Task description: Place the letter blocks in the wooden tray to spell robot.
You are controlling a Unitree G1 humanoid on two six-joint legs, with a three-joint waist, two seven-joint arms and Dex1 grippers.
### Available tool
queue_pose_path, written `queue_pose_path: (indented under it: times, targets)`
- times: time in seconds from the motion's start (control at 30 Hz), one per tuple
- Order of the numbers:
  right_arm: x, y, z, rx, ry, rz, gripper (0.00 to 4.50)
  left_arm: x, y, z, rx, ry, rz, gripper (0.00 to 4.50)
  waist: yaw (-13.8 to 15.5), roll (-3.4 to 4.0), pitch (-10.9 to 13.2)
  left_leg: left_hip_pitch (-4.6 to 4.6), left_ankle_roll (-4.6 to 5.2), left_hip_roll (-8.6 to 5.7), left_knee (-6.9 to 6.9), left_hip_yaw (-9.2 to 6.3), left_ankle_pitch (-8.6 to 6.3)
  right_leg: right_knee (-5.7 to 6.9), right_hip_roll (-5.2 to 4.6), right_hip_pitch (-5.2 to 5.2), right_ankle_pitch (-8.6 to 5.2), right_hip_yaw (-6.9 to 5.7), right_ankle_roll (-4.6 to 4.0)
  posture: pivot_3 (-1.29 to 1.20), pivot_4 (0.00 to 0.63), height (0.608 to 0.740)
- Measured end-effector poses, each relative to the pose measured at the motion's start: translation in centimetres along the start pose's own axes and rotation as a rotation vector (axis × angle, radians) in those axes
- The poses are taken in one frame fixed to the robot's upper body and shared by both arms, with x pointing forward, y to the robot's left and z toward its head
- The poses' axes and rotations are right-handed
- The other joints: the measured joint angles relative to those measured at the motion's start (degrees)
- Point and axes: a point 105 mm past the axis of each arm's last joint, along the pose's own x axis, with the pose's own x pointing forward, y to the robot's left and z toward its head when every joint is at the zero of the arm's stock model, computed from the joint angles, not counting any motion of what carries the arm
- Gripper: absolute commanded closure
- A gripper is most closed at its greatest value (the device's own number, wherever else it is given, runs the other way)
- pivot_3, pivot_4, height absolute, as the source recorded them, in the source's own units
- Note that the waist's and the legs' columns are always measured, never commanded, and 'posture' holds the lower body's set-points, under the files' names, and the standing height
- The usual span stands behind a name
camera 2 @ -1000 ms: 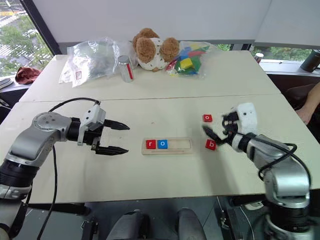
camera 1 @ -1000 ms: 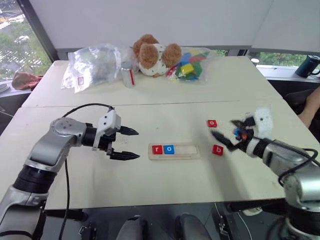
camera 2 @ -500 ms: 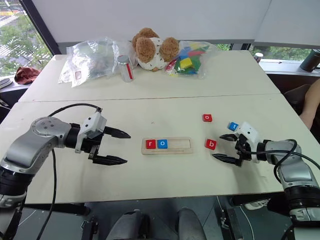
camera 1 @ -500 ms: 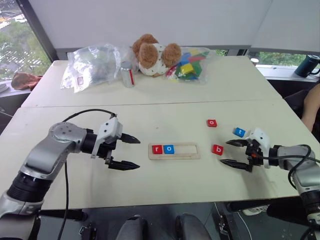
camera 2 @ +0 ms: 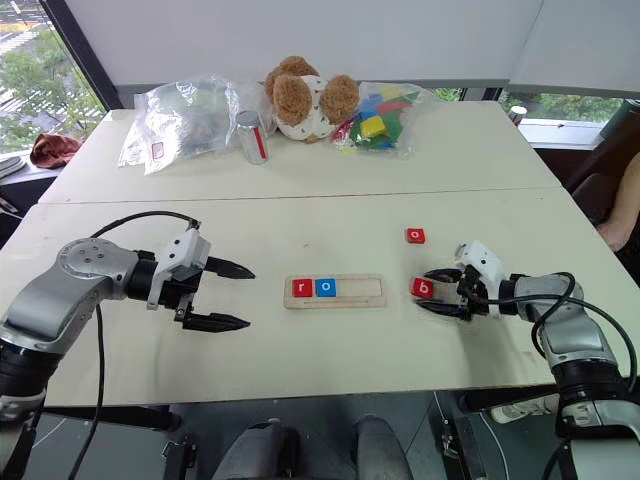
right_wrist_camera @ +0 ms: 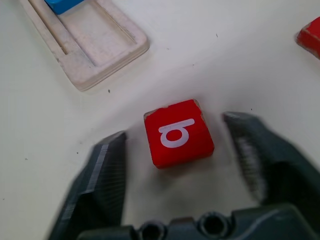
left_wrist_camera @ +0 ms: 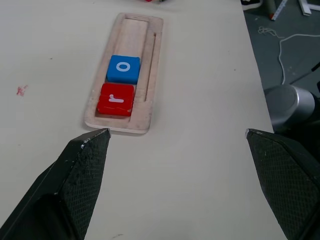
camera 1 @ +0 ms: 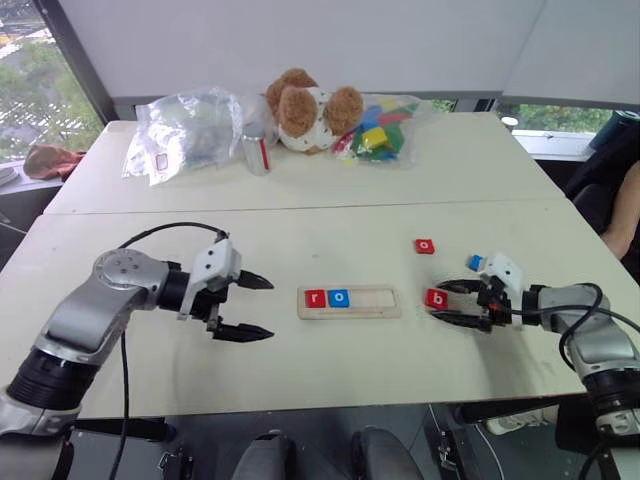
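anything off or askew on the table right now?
Nothing spilled or damaged. The wooden tray holds the red r and blue o seated square. The red b lies slightly skewed on the table between the right gripper's fingers, with small gaps either side. A red o lies loose behind it.

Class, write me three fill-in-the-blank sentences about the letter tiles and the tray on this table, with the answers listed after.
1. The wooden tray holds ___ tiles.
2. The tile beside the red r tile in the tray is coloured ___.
3. The red tile between the right gripper's fingers shows the letter ___.

Answers: two; blue; b
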Motion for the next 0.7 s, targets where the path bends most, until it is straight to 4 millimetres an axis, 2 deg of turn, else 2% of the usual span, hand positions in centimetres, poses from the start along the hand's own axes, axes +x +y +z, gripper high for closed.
queue_pose_path:
  times: [0.03, 0.17, 0.23, 0.3, 0.33, 0.43, 0.5, 0.57, 0.7]
  targets:
    - [0.0, -0.1, 0.1, -0.005, -0.003, 0.001, 3.35, 0.0, 0.0, -0.1, -0.003, 0.0, 0.002, 0.0, 0.0, 0.0, 0.0, 0.0, 0.0, 0.0, 0.0, 0.0, 0.0, 0.0, 0.0, 0.0, 0.0, 0.0, 0.0, 0.0, 0.15, 0.74]
    - [0.1, -0.6, 0.7, -0.017, -0.01, -0.003, 3.34, -0.1, 0.2, -0.2, -0.007, 0.003, 0.009, 0.0, -0.1, 0.0, 0.0, 0.0, 0.0, 0.0, 0.0, 0.0, 0.0, 0.0, 0.0, 0.0, 0.0, 0.0, 0.0, 0.0, 0.15, 0.74]
    - [0.3, -0.9, 1.8, -0.038, -0.021, 0.01, 3.34, -0.2, 0.3, -0.5, -0.008, 0.013, 0.017, 0.0, -0.1, 0.01, 0.0, 0.0, 0.0, 0.0, 0.0, 0.01, 0.0, 0.01, 0.0, -0.02, 0.0, 0.0, 0.0, 0.0, 0.15, 0.74]
    - [0.7, -1.2, 3.3, -0.053, -0.03, 0.04, 3.34, -0.4, 0.5, -0.6, -0.004, 0.022, 0.025, 0.0, -0.3, 0.03, 0.0, -0.01, -0.01, 0.0, -0.01, 0.01, 0.01, 0.02, 0.0, -0.05, 0.0, 0.01, 0.0, 0.0, 0.15, 0.74]
    - [1.2, -1.1, 4.7, -0.07, -0.039, 0.083, 3.34, -0.5, 0.6, -0.8, -0.005, 0.028, 0.028, 0.0, -0.4, 0.03, 0.0, -0.01, -0.01, 0.01, -0.01, 0.01, 0.01, 0.05, 0.01, -0.08, 0.0, 0.02, 0.0, 0.0, 0.15, 0.74]
    - [2.8, -0.1, 8.4, -0.146, -0.072, 0.205, 3.34, -0.6, 0.7, -0.9, 0.009, 0.042, 0.034, 0.0, -0.3, 0.03, 0.0, -0.02, -0.02, 0.03, -0.04, 0.0, 0.01, 0.07, 0.03, -0.14, 0.0, -0.02, 0.0, 0.0, 0.15, 0.74]
    - [4.4, 0.9, 10.1, -0.203, -0.074, 0.293, 3.34, -0.6, 0.8, -0.9, 0.013, 0.045, 0.034, 0.0, -0.2, 0.03, 0.0, -0.05, -0.02, 0.03, -0.04, 0.0, 0.01, 0.07, 0.03, -0.16, 0.0, -0.03, 0.0, 0.0, 0.15, 0.74]
    - [5.7, 1.7, 10.3, -0.235, -0.05, 0.352, 3.34, -0.6, 0.8, -1.0, 0.011, 0.048, 0.036, 0.0, 0.2, 0.03, 0.0, -0.11, -0.02, 0.0, -0.02, -0.04, 0.01, 0.05, -0.02, -0.17, 0.0, -0.1, 0.0, 0.0, 0.15, 0.74]
    - [7.4, 2.8, 9.2, -0.26, 0.006, 0.415, 3.34, -0.5, 0.7, -1.4, -0.002, 0.051, 0.047, 0.0, 0.3, 0.02, 0.0, -0.21, -0.02, -0.18, -0.01, -0.03, 0.01, 0.01, -0.23, -0.23, 0.0, -0.11, 0.0, 0.0, 0.15, 0.74]
